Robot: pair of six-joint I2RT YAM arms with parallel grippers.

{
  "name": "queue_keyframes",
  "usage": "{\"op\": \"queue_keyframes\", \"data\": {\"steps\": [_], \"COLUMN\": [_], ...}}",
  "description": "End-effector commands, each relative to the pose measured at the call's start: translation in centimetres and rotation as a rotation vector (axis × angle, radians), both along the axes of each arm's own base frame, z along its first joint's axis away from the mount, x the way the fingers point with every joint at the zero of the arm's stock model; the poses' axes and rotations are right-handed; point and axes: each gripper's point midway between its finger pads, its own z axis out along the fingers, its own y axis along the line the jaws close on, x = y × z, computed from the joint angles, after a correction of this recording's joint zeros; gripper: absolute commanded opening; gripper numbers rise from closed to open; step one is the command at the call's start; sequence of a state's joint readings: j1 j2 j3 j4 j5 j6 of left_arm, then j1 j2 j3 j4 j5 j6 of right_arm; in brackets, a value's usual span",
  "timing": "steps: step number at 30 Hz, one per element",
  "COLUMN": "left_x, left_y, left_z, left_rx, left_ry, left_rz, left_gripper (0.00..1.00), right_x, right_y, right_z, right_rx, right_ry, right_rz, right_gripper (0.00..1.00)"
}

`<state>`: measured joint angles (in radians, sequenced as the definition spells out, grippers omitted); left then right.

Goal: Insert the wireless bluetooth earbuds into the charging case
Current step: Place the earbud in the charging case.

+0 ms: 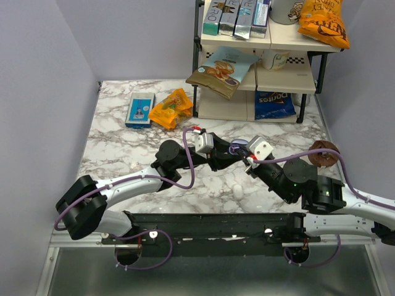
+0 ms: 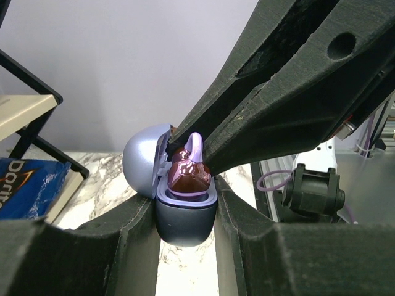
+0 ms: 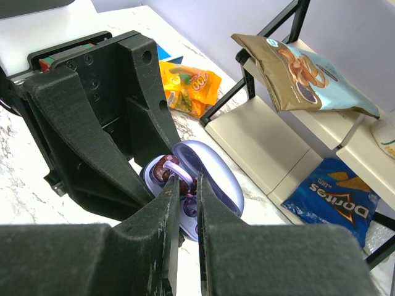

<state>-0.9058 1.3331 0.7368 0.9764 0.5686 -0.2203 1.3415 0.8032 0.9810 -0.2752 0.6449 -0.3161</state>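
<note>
Two robot arms meet over the middle of a marble table (image 1: 123, 148). The left gripper (image 2: 183, 202) is clamped on the base of the charging case (image 2: 184, 225) and holds it upright, with its lid hinged open toward the far side. The right gripper (image 3: 188, 185) reaches in from the right, jaws pinched together on one earbud (image 2: 188, 172). The earbud sits at the mouth of the case, partly in its pocket and partly above the rim. Whether the other earbud is already seated cannot be told.

The earbud looks tilted rather than seated. If released now, it could stay perched crooked or tip out and drop to the table. Its rounded, slick shell gives the narrow fingertips little to bite on, so a slight twist could squirt it sideways. An off-centre push could turn the case in the left jaws, because its base is smooth and curved. The right fingertips are close to the open lid and could knock it shut.

The earbud is glossy plum-purple and bulbous, with a pale lilac tip. The case is matte lilac-blue and egg-like, with a domed lid and a paler inner rim. The gripper fingers are black, rough-surfaced plastic. The table is white with grey veins. At the far side stands a shelf rack (image 1: 259, 74) with crinkly snack bags, including a blue Doritos bag (image 1: 274, 103).
</note>
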Motion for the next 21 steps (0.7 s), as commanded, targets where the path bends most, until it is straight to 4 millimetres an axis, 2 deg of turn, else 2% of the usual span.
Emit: {"op": "queue_keyframes", "data": {"steps": [1, 7, 21], "left_x": [-0.5, -0.51, -0.47], "left_y": [0.89, 0.92, 0.97], "left_z": [3.36, 3.26, 3.36], "left_rx": [-0.095, -0.096, -0.108], "left_ry": [-0.083, -0.079, -0.071], "left_rz": [0.021, 0.021, 0.023], "left_gripper": [0.0, 0.0, 0.0], "right_x": [-0.91, -0.85, -0.86], "right_y": [0.79, 0.67, 0.33], "right_z": [-2.47, -2.28, -2.29], "right_rx": [-0.092, -0.087, -0.099], "right_ry": [0.055, 0.053, 0.056], "right_rz": [0.06, 0.054, 0.049], "right_gripper": [0.11, 0.22, 0.26]}}
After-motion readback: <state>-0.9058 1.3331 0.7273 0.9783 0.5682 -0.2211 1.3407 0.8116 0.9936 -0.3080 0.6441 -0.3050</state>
